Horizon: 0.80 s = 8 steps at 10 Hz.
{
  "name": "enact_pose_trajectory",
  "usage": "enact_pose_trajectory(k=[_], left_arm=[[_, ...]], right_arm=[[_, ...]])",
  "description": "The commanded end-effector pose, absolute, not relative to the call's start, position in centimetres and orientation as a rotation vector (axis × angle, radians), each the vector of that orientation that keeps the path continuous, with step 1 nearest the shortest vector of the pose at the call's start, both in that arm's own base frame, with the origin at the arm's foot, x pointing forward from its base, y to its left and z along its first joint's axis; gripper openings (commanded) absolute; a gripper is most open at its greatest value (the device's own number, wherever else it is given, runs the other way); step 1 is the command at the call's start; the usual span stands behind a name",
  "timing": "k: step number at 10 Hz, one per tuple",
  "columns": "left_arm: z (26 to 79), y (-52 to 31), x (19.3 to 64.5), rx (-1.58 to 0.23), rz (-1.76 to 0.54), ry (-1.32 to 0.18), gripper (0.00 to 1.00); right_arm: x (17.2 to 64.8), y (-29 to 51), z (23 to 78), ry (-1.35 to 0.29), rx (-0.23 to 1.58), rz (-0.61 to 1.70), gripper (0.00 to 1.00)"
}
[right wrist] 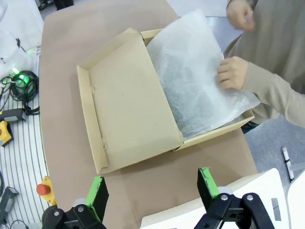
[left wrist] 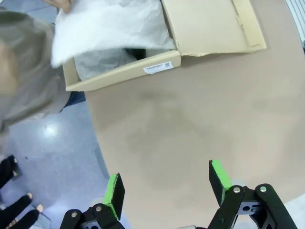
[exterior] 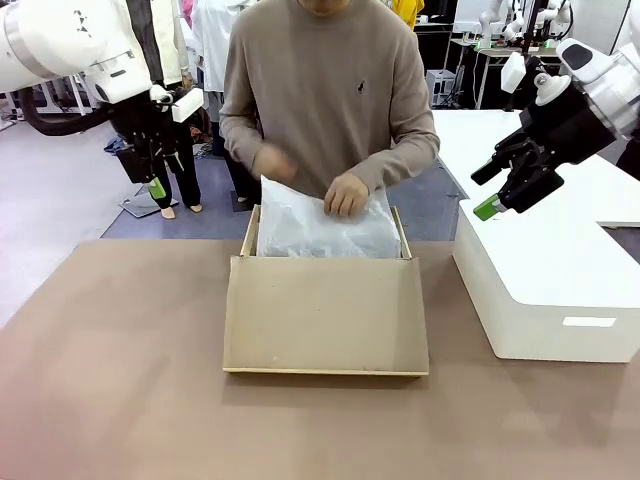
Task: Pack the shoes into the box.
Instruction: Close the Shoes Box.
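Note:
The tan cardboard box (exterior: 325,315) lies open at the table's middle, its flap lid flat toward me. White tissue paper (exterior: 320,230) covers its inside, and a person's hand (exterior: 347,193) presses on the sheet. The shoes are hidden under the tissue. In the left wrist view a small dark patch (left wrist: 137,52) shows beneath the tissue (left wrist: 109,24) by the box (left wrist: 124,71) wall; I cannot tell what it is. My left gripper (exterior: 157,188) (left wrist: 166,174) hangs open, high at the far left. My right gripper (exterior: 488,205) (right wrist: 151,179) hangs open and empty, high right of the box (right wrist: 128,105).
A larger smooth white box (exterior: 540,280) stands on the table at the right, just under my right gripper. The person stands at the far edge behind the cardboard box. Bare brown tabletop (exterior: 110,380) spreads left and in front of the box.

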<state>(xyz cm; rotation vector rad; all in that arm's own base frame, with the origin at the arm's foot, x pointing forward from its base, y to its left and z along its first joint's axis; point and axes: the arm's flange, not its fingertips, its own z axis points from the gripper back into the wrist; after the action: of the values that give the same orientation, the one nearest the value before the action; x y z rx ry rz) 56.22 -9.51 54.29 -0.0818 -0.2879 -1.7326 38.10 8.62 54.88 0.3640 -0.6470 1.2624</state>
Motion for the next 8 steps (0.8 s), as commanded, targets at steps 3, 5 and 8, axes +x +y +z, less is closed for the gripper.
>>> enact_pose_trajectory(k=[3, 5, 8], left_arm=[[54.61, -9.26, 56.37, -0.149, -1.692, -0.287, 0.15], [54.53, -9.34, 56.37, -0.172, -1.701, -0.288, 0.0], [54.4, -9.37, 56.42, -0.199, -1.712, -0.286, 0.0]], right_arm=[[38.32, 8.56, 54.93, -0.672, 0.387, 1.284, 1.0], [38.32, 8.56, 54.93, -0.672, 0.387, 1.284, 1.0], [38.32, 8.56, 54.93, -0.672, 0.387, 1.284, 1.0]])
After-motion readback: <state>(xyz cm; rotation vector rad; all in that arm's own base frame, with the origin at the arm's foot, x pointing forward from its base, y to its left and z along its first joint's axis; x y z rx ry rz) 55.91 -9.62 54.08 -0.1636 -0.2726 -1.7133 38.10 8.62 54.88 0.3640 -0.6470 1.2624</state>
